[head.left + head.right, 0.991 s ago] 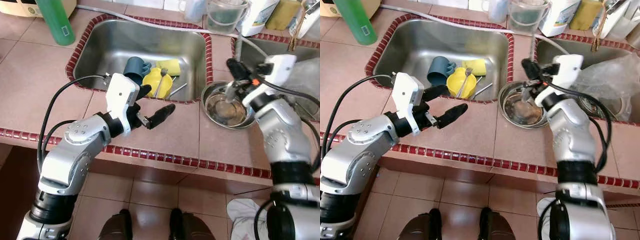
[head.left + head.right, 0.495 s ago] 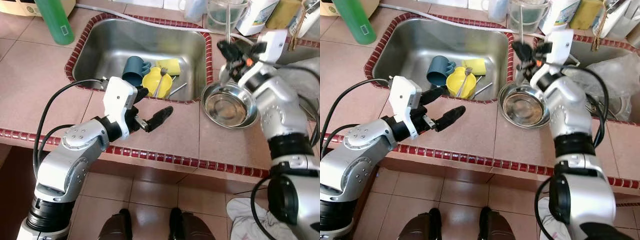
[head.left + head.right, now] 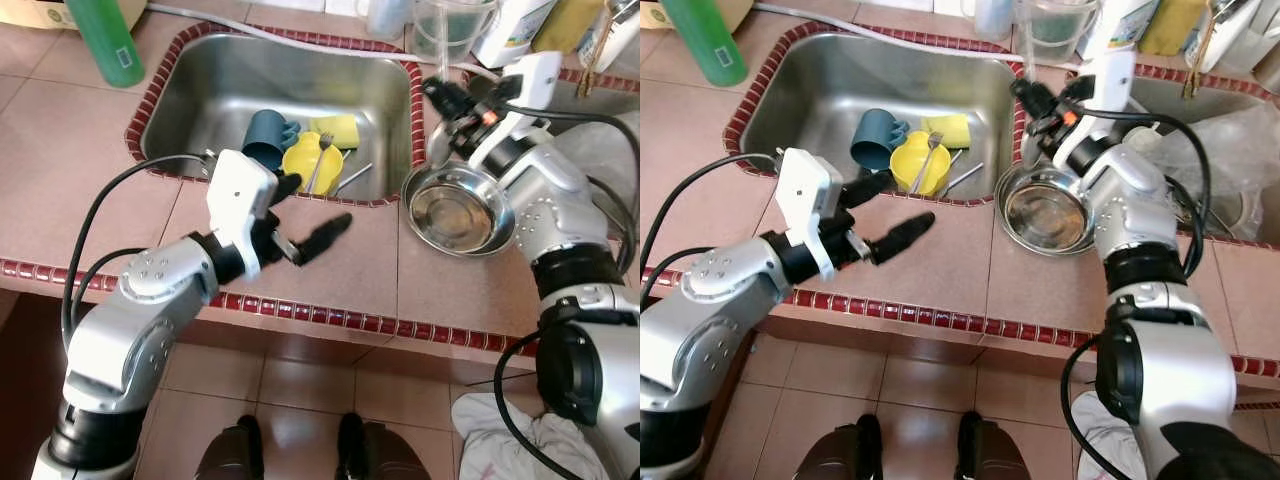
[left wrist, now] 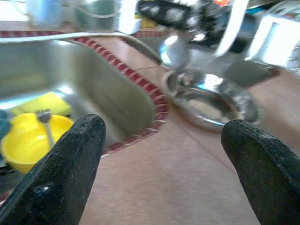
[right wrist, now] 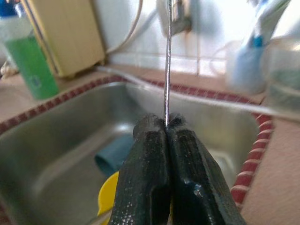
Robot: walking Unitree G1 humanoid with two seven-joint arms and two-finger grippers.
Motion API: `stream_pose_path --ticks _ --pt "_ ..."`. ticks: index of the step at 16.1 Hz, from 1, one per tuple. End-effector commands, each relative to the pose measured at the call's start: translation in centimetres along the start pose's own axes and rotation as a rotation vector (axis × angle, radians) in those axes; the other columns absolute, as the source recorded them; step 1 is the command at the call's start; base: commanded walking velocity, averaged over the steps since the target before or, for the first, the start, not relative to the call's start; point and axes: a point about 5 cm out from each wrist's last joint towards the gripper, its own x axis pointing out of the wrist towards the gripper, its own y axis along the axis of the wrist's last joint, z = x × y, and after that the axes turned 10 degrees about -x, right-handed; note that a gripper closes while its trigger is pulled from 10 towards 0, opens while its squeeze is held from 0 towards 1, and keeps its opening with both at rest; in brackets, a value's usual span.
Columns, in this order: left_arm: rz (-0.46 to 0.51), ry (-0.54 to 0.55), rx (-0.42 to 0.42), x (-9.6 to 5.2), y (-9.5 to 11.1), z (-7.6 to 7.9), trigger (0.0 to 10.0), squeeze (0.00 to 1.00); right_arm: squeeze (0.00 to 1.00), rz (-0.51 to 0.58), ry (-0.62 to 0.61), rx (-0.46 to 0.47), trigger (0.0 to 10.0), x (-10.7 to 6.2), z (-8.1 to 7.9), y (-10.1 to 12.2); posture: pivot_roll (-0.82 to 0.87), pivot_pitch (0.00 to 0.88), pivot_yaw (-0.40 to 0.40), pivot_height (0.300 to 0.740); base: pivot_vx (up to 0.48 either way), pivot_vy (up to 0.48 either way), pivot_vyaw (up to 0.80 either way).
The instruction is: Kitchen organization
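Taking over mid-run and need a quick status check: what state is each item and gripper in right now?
left gripper: open, empty, above the counter by the sink.
right gripper: shut on a thin metal utensil, near the sink's right edge.
steel bowl: upright on the counter, nothing solid seen inside.
yellow bowl: upright in the sink, fork resting in it.
blue mug: on its side in the sink.
green bottle: standing upright.

tiled counter, steel bowl, green bottle
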Motion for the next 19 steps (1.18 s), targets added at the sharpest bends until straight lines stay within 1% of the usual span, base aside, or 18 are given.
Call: stream_pose_path --ticks 1,3,7,9,12,14,15,19 --pt "-0.013 -0.029 -0.008 -0.2 -0.1 0.7 10.0 0.00 0.00 -0.001 0.029 -0.022 10.0 0.3 0.0 0.5 0.07 0.326 -0.088 0.740 0.000 0.000 0.00" --pt "-0.014 -0.020 -0.027 -0.6 -0.1 0.5 10.0 0.00 0.00 -0.012 0.058 -0.019 10.0 0.8 -0.5 0.4 0.08 0.340 -0.094 0.740 0.000 0.000 0.00" --pt "-0.017 0.005 -0.039 -1.1 -0.1 0.6 10.0 0.00 0.00 0.021 0.056 -0.011 10.0 2.3 -0.8 1.7 0.09 0.352 -0.110 0.740 0.000 0.000 0.00" --pt "-0.016 0.009 -0.044 -1.2 0.0 0.6 10.0 0.00 0.00 0.022 0.063 -0.008 10.0 2.7 -1.1 1.9 0.09 0.353 -0.112 0.740 0.000 0.000 0.00" --pt "-0.015 0.019 -0.053 -1.3 0.0 0.8 10.0 0.00 0.00 -0.011 0.076 -0.011 10.0 3.2 -2.0 1.2 0.09 0.369 -0.120 0.740 0.000 0.000 0.00" --pt "-0.017 0.034 -0.065 -1.6 0.0 1.0 10.0 0.00 0.00 -0.036 0.107 -0.001 10.0 3.5 -2.8 0.4 0.10 0.378 -0.126 0.740 0.000 0.000 0.00" --pt "-0.017 0.036 -0.068 -1.6 0.0 1.0 10.0 0.00 0.00 -0.039 0.108 -0.001 10.0 3.6 -2.9 0.3 0.10 0.378 -0.126 0.740 0.000 0.000 0.00" --pt "0.006 0.052 -0.051 -1.9 1.1 0.8 10.0 0.00 0.00 -0.057 0.138 0.013 10.0 3.8 -3.7 -0.2 0.11 0.386 -0.130 0.740 0.000 0.000 0.00"
